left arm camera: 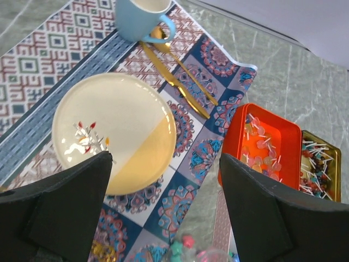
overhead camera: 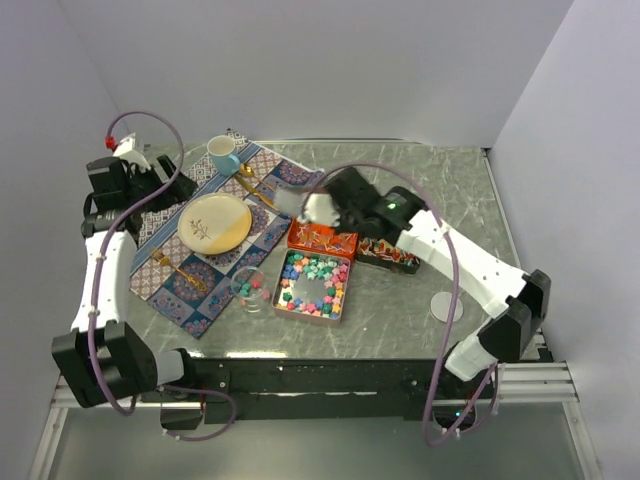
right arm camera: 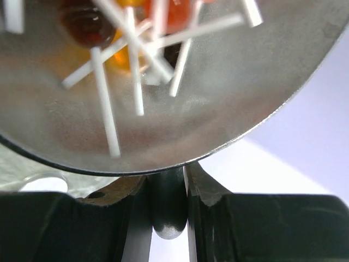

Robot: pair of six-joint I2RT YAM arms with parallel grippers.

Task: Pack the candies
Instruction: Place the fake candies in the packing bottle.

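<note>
Looking maybe partway done to me, right gripper (right arm camera: 169, 188) clamped on a scoop (right arm camera: 229, 114) loaded with stick candies (right arm camera: 84, 22) just beside the orange tin (overhead camera: 296, 238), which already has some, left gripper (left arm camera: 166, 164) gaping empty well left of it.

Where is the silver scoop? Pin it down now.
The silver scoop fills the right wrist view, its handle pinched between the right arm's fingers; from above it hangs just beyond the far left corner of the orange tin.
</note>
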